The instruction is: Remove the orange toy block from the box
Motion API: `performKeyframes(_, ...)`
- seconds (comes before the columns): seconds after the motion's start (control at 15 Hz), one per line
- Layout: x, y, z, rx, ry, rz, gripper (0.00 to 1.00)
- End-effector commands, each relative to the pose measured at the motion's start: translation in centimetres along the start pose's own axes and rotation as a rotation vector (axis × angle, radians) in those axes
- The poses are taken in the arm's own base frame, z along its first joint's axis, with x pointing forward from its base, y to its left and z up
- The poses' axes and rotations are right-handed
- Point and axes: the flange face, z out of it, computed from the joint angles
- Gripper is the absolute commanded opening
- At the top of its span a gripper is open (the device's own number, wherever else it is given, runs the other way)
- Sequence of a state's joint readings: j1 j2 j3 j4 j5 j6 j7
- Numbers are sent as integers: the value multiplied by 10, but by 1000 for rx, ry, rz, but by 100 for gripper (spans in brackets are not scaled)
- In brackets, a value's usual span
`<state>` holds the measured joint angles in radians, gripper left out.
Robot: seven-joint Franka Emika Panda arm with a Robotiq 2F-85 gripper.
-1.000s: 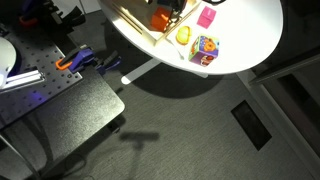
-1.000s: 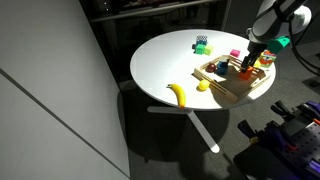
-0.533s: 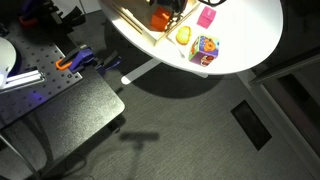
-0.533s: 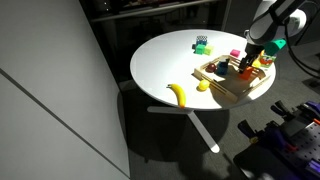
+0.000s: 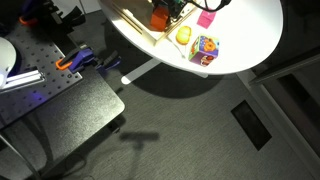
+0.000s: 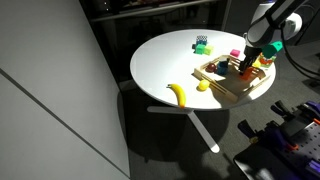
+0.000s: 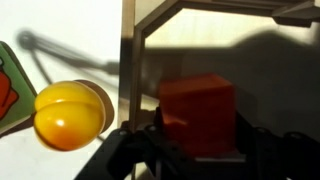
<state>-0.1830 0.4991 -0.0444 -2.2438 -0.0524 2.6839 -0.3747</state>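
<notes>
The orange toy block (image 7: pixel 195 108) fills the middle of the wrist view, sitting inside the light-wood box (image 7: pixel 128 55). My gripper (image 7: pixel 197 130) has a dark finger pressed against each side of the block, shut on it. In an exterior view the block (image 5: pixel 160 18) shows at the top edge under the gripper (image 5: pixel 170 8), inside the box rim (image 5: pixel 140 28). In an exterior view the gripper (image 6: pixel 246 68) reaches down into the box (image 6: pixel 235 92), and there the block is visible just under the fingers.
A yellow round piece (image 7: pixel 70 115) lies just left of the box wall. A pink block (image 5: pixel 206 17) and a multicoloured cube (image 5: pixel 205 48) stand on the white round table (image 5: pixel 245 40). A banana (image 6: pixel 178 94) lies near the table's front edge.
The fingers have closed in from wide open onto the orange block. The arm has shifted a little, and the block stays in the box.
</notes>
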Motion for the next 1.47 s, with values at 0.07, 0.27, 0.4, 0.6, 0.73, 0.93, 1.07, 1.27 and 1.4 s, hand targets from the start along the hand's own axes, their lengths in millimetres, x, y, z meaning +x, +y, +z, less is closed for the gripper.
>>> performKeyframes(0.07,11,5,-14,-9,2,46,32)
performKeyframes(0.27,16,8,-27,-13,13,71,28)
performKeyframes(0.4,19,11,-36,-14,23,87,27)
performKeyframes(0.6,23,16,-49,-1,31,112,27)
performKeyframes(0.73,25,21,-57,8,36,130,27)
performKeyframes(0.93,27,33,-67,18,49,181,27)
performKeyframes(1.07,28,44,-72,21,60,224,27)
performKeyframes(1.27,29,63,-76,18,73,295,27)
performKeyframes(1.4,30,74,-78,16,76,341,27)
